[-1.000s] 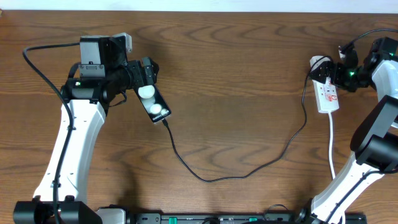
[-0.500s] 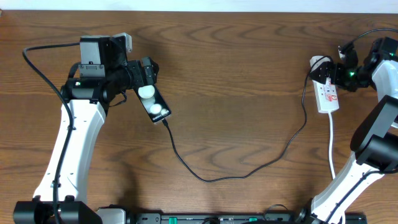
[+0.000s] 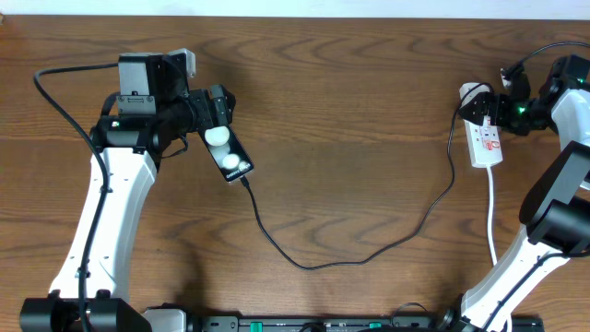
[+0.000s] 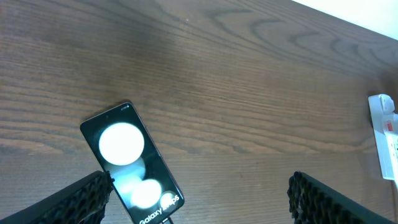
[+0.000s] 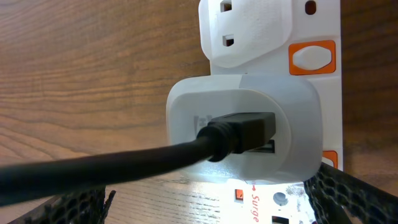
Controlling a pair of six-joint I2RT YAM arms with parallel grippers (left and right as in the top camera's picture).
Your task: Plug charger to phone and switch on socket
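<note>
The phone (image 3: 232, 157) lies flat on the table, two white circles on its face. The charger (image 3: 304, 265), a thin black cable, is plugged into the phone's lower end and loops across the table to a white adapter (image 5: 245, 134) seated in the socket (image 3: 486, 140), a white power strip. My left gripper (image 3: 218, 109) is open well above the phone's upper end; in the left wrist view (image 4: 199, 205) the phone (image 4: 134, 162) lies by the left finger. My right gripper (image 3: 502, 109) is open over the strip's top end, its fingers (image 5: 205, 211) straddling the adapter. An orange switch (image 5: 313, 57) sits beside it.
The strip's white cord (image 3: 491, 212) runs down toward the right arm's base. The table's far edge is close behind both grippers. The strip also shows at the right edge of the left wrist view (image 4: 388, 143).
</note>
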